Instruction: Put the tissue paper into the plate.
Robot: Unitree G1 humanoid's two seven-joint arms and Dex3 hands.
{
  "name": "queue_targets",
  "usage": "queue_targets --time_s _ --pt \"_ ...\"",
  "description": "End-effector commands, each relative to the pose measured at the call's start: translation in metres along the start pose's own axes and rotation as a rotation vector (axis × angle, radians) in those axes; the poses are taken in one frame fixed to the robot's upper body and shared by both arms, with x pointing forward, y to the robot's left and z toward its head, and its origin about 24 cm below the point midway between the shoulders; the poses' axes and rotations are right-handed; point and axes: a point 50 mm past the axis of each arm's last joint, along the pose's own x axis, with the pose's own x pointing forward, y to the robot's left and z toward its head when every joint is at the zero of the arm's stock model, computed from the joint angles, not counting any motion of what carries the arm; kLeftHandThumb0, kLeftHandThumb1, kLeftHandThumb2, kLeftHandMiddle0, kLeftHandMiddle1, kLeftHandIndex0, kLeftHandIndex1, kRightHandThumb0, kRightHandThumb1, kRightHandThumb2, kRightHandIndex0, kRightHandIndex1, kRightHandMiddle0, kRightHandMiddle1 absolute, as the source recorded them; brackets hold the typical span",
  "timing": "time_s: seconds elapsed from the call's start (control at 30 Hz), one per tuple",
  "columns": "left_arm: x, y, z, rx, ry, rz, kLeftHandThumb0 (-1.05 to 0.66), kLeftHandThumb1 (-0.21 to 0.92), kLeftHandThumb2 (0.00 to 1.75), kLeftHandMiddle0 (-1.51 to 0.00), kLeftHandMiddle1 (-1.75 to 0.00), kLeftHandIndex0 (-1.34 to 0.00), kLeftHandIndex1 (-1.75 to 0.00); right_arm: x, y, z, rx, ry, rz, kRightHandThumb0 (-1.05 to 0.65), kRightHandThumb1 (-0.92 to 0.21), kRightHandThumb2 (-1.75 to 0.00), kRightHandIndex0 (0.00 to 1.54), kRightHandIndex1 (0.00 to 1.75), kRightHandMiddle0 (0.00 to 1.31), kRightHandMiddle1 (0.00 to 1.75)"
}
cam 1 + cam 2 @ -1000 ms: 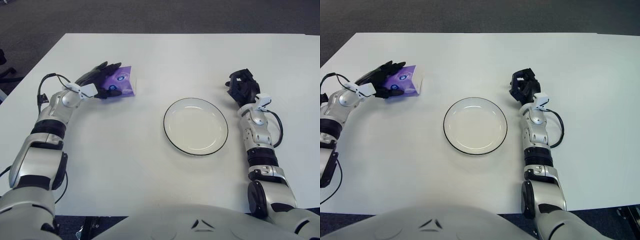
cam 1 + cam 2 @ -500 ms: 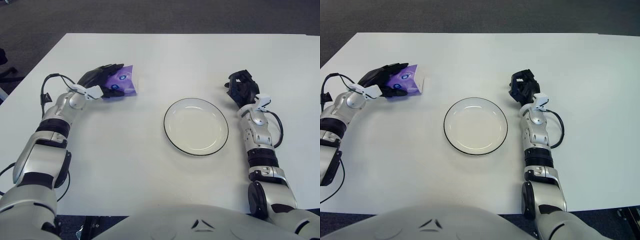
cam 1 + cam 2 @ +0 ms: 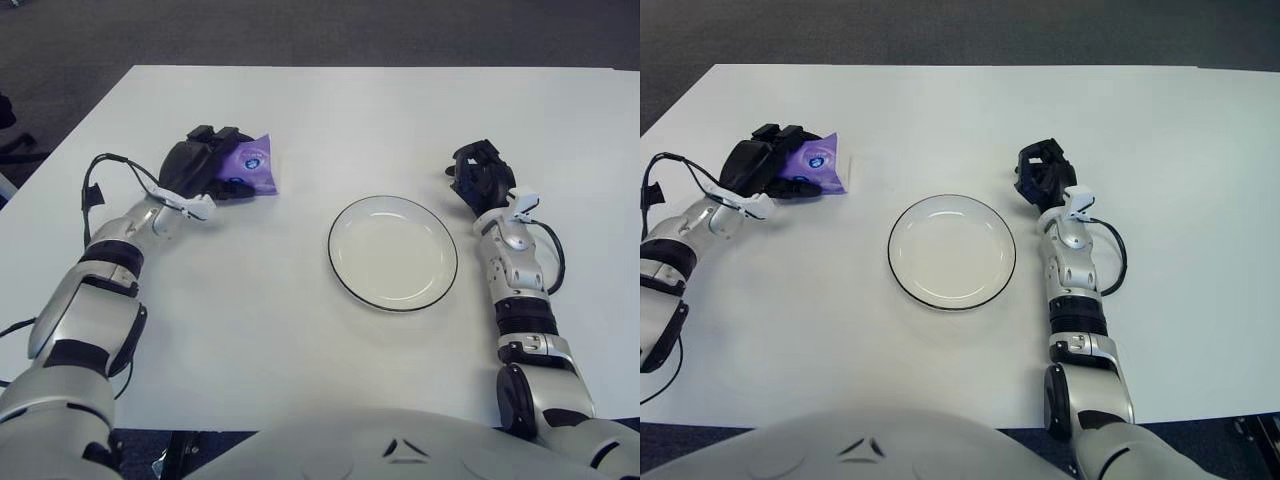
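My left hand (image 3: pixel 200 165) curled over purple tissue pack (image 3: pixel 250 170), far left on surface (image 3: pixel 300 330), well apart from plate (image 3: pixel 392 253). Grip looks shallow: slick pack may slip during lift. Right hand (image 3: pixel 482 177) idle beside plate's right, fingers curled, empty.

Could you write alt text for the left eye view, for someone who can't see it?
The robot's left hand grips a purple tissue packet on a white table; an empty plate sits centre, the right hand beside its right.

One tissue pack (image 3: pixel 250 166); one plate (image 3: pixel 392 252); one table (image 3: pixel 330 110); two hands: left hand (image 3: pixel 200 166), right hand (image 3: pixel 482 176).
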Motion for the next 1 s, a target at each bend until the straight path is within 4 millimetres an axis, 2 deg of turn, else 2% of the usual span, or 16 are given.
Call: queue_targets --time_s 0.0,0.33,0.5,0.97 --pt "0.016 0.004 0.013 0.001 -0.096 0.049 -0.37 0.92 0.15 -0.88 -1.74 -0.60 -1.32 -0.015 -0.002 -0.028 0.010 0.120 -0.005 -0.37 -0.72 -0.78 0.73 1.75 0.32 1.75" --pt "0.043 0.022 0.044 0.072 -0.339 0.273 -0.37 0.92 0.14 -0.95 -1.75 -0.61 -1.31 -0.015 -0.004 -0.029 0.008 0.125 0.001 -0.37 -0.73 -0.77 0.71 1.75 0.32 1.75" --pt "0.055 0.027 0.066 0.029 -0.461 0.336 -0.37 0.92 0.12 -0.97 -1.75 -0.63 -1.29 -0.015 -0.005 -0.029 0.006 0.128 0.004 -0.37 -0.73 -0.76 0.70 1.75 0.32 1.75" --pt "0.072 0.029 0.115 -0.089 -0.653 0.334 -0.38 0.92 0.07 -0.99 -1.75 -0.69 -1.22 -0.014 -0.006 -0.030 0.006 0.141 -0.001 -0.37 -0.74 -0.75 0.69 1.75 0.31 1.75"
